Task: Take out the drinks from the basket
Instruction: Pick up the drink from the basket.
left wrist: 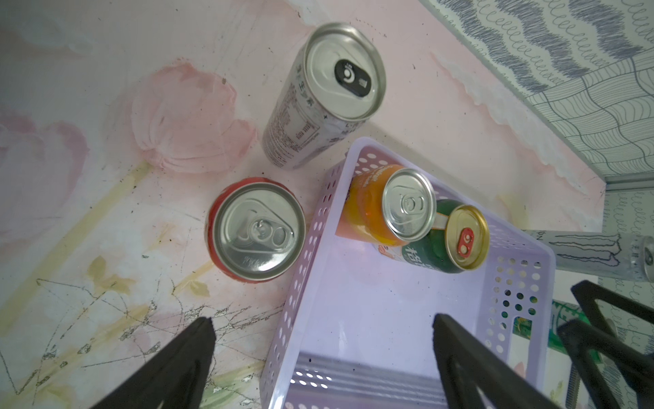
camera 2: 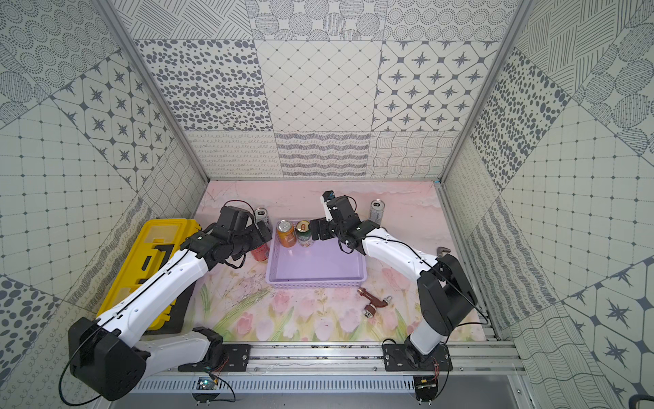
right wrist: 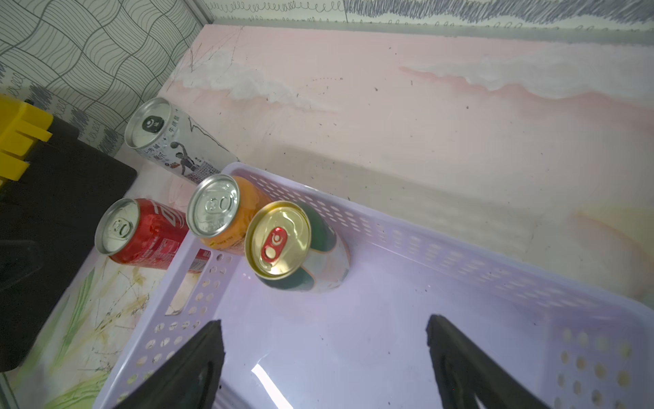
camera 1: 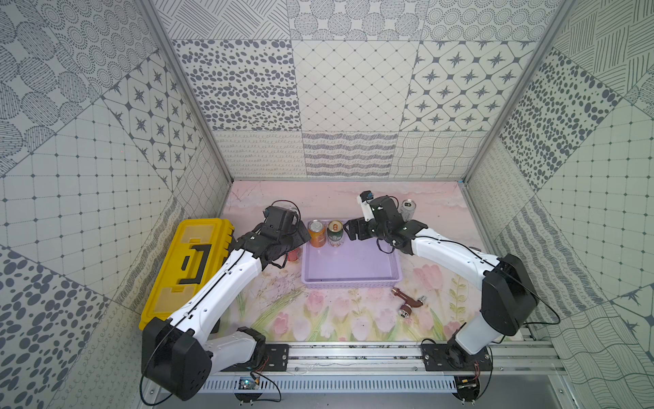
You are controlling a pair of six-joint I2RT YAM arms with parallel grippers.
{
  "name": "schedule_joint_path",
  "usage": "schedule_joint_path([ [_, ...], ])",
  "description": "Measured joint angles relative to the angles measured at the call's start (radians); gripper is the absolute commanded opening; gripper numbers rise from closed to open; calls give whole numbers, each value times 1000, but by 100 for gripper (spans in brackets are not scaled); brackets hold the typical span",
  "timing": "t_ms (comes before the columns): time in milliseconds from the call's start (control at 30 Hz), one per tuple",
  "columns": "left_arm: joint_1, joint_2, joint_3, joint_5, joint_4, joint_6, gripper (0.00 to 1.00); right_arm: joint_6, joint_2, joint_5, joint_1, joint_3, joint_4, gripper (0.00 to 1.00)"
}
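Wide apart and empty, left tool and right tool, orange can and dark green can upright in a far corner of the lilac basket, red can just outside, whole only in wrist views, tulip-printed surface, patterned grey-white walls.

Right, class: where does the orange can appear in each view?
Top view: orange can, far left corner of the basket.
Top view: orange can, same corner.
Left wrist: orange can, in a basket corner.
Right wrist: orange can, in a basket corner.
Shared landmark: gold-topped can beside it.
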Motion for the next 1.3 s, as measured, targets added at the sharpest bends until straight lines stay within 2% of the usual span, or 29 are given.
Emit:
schedule_joint_path([
  [233,0,-14,-12,1,0,0,100,-31,149,47,47,161,-43,88],
  [667,-1,-14,-19,12,1,0,100,-58,269,13,59,255,-77,85],
  [1000,-1,-8,-27,18,8,0,100,-68,346,6,59,303,-98,77],
  [1167,-1,0,-28,19,13,0,100,-80,354,-5,59,304,-100,68],
  [1300,-1,4,-28,19,15,0,100,-84,354,-15,59,304,-98,55],
])
